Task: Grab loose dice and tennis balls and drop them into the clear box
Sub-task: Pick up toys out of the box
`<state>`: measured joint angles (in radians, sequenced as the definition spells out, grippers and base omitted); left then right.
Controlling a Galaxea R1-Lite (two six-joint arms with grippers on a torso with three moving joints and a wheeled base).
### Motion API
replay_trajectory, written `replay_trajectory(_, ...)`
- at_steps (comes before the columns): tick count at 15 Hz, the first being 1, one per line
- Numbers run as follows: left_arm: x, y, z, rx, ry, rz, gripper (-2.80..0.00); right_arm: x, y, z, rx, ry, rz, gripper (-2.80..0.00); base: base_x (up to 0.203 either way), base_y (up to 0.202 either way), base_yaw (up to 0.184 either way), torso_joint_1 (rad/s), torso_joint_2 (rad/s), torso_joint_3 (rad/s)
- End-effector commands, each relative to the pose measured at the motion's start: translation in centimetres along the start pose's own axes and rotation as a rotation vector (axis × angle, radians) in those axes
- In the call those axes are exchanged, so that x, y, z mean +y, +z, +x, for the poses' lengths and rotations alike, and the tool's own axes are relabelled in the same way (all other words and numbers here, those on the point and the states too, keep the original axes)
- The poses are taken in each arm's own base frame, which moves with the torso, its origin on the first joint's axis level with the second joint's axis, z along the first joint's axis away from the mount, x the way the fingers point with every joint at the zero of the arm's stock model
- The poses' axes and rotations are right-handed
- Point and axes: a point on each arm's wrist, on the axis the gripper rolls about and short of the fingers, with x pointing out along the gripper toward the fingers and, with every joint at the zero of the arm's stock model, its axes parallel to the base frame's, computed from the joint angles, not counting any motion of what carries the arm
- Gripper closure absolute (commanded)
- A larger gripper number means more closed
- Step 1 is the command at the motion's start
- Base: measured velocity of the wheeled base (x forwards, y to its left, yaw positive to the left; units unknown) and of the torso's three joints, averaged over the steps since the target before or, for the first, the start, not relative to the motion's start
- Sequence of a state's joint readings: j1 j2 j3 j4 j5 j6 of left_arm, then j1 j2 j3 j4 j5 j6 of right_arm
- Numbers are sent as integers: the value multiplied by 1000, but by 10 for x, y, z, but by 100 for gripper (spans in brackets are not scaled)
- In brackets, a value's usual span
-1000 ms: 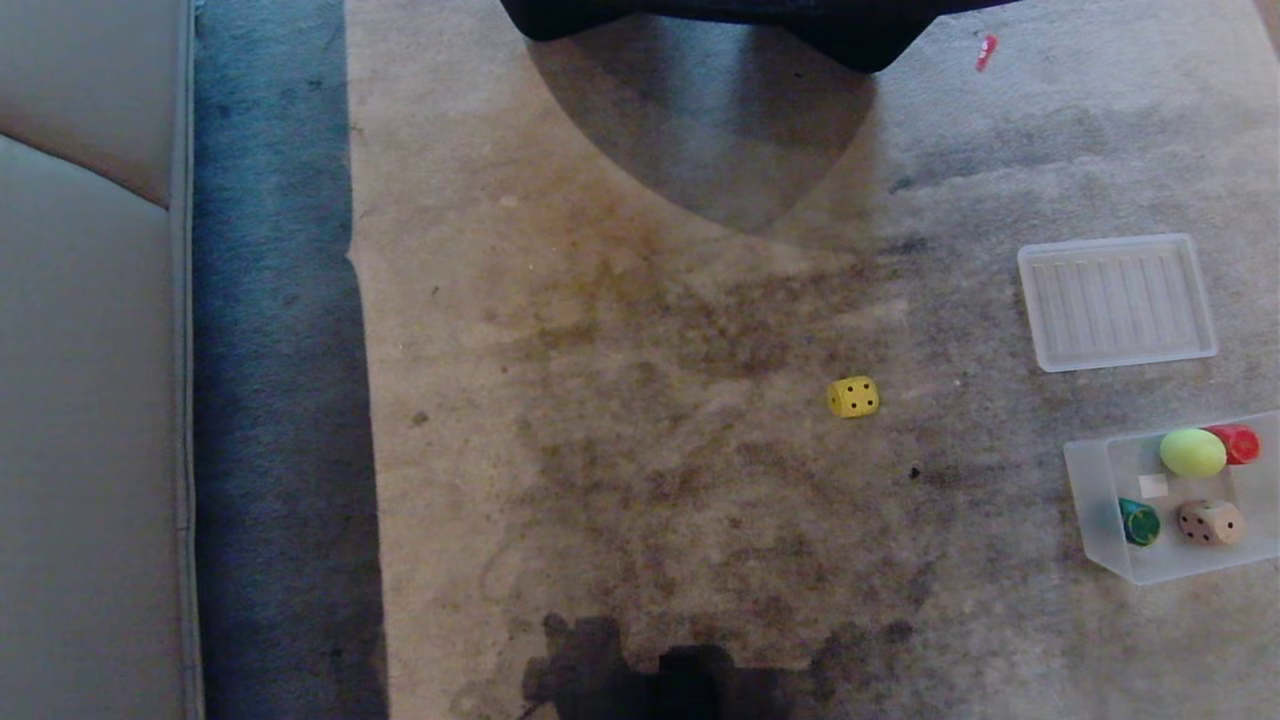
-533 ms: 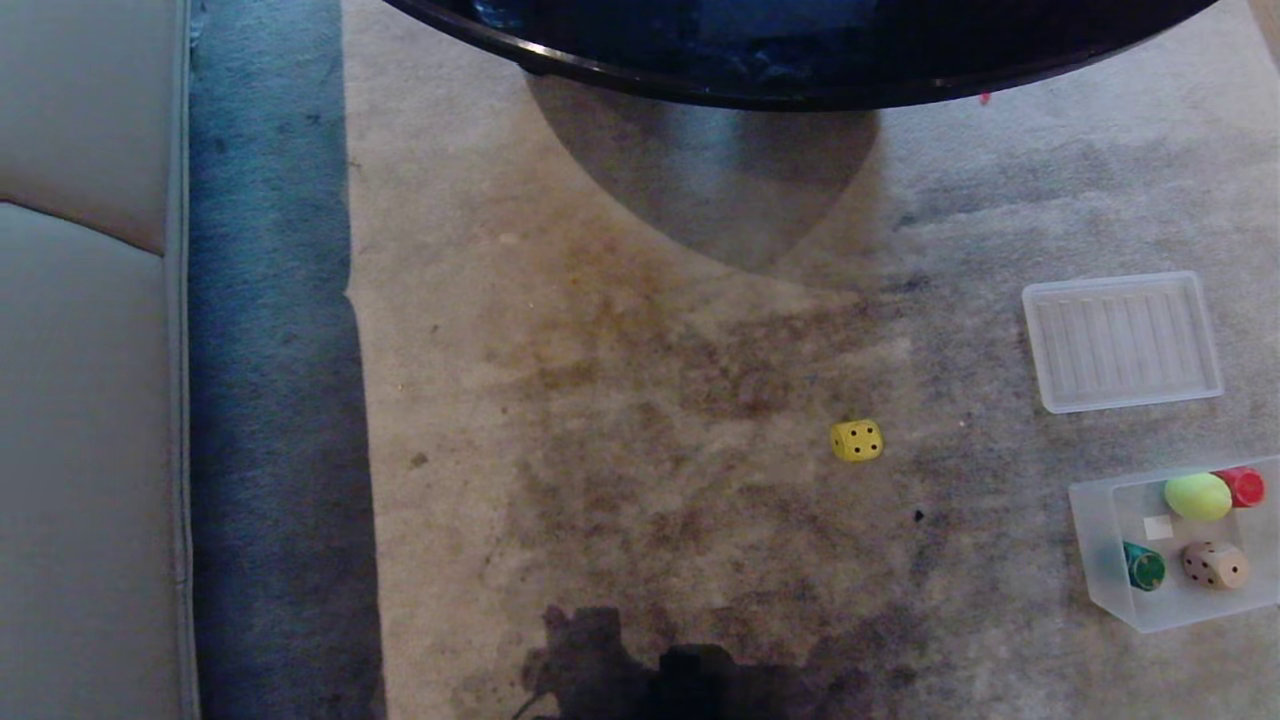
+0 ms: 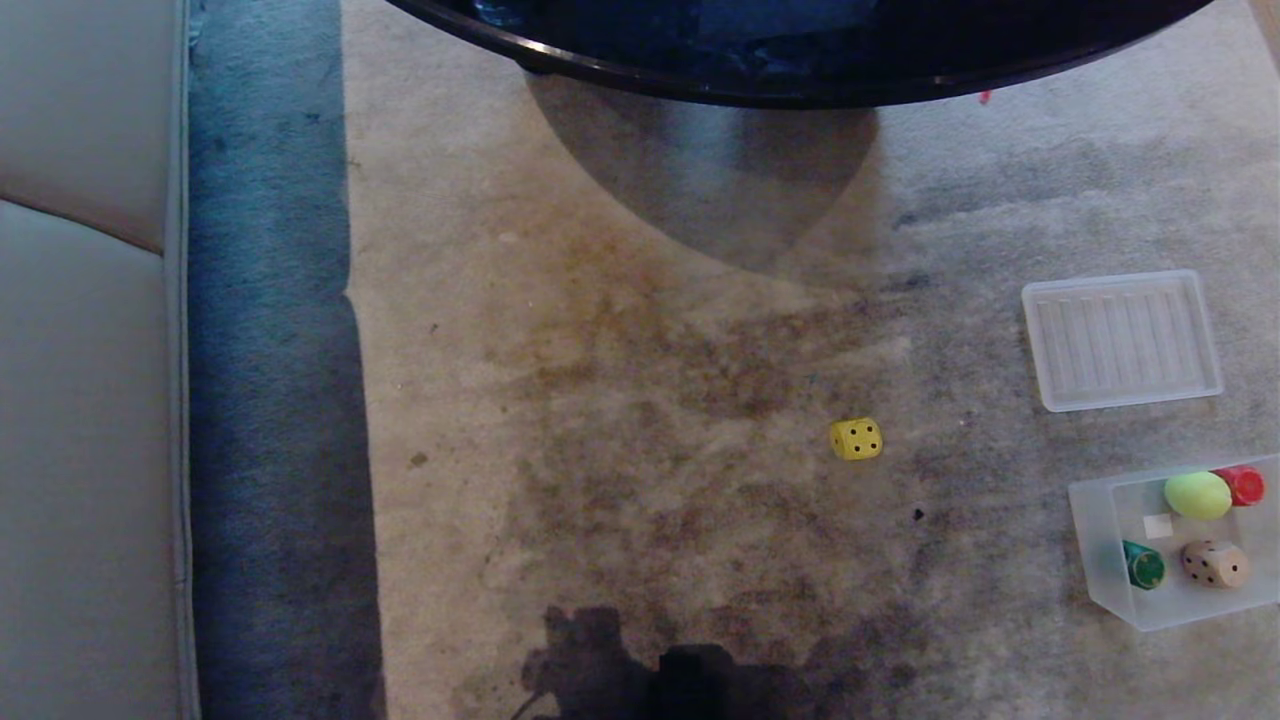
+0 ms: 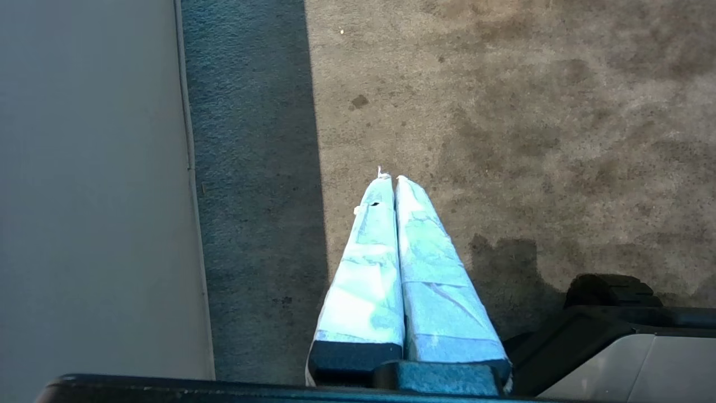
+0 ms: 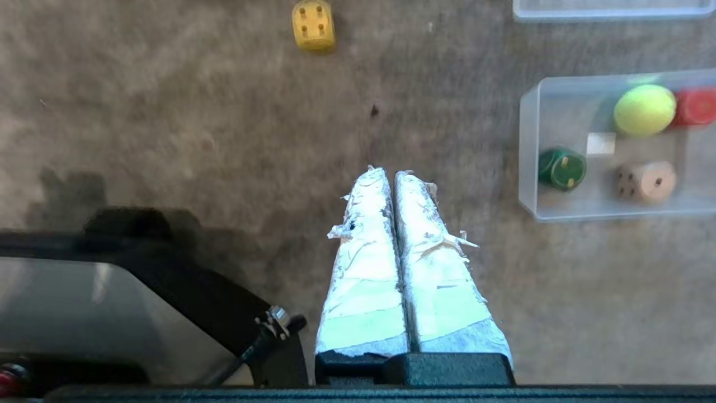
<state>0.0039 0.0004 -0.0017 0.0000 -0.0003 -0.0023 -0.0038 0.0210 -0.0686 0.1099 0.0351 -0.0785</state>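
Yellow against the stained beige carpet (image 3: 620,400), one die (image 3: 856,439) lies loose a little right of centre in the head view, four dark pips on top. At the lower right edge of that frame sits the clear box (image 3: 1092,545), cut off by the border; inside it are a tennis ball (image 3: 1197,495), a dark green die (image 3: 1141,565), a beige die (image 3: 1214,564) and a red piece (image 3: 1244,486) touching the ball. Just above the box, apart from it, a ribbed translucent lid (image 3: 1122,339) lies flat on the carpet. A dark round tabletop (image 3: 800,50) fills the top of the frame, and a grey sofa (image 3: 90,400) runs down the left edge.

Neither arm shows in the head view. In the right wrist view the right gripper (image 5: 390,173) has its taped fingers pressed together and holds nothing; it hangs above bare carpet, with the yellow die at the top of that frame and the box at the right. In the left wrist view the left gripper (image 4: 390,178) is likewise closed and empty, above carpet near the sofa's base.
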Motion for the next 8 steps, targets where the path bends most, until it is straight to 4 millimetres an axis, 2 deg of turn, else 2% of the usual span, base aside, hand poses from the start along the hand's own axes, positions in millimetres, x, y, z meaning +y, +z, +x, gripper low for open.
replay_trajectory(1,0,0,0,0,1,-1,0,-2,29,5,88,13,13,0,0,0,0,0,0,0)
replay_trajectory(2,0,0,0,0,1,-1,0,-4,43,13,165,24,29,0,0,0,0,0,0,0)
replay_trajectory(4,0,0,0,0,1,-1,0,-6,71,43,327,47,55,0,0,0,0,0,0,0)
replay_trajectory(6,0,0,0,0,1,-1,0,-9,89,88,452,61,73,0,0,0,0,0,0,0)
replay_trajectory(8,0,0,0,0,1,-1,0,-10,95,145,506,80,79,0,0,0,0,0,0,0)
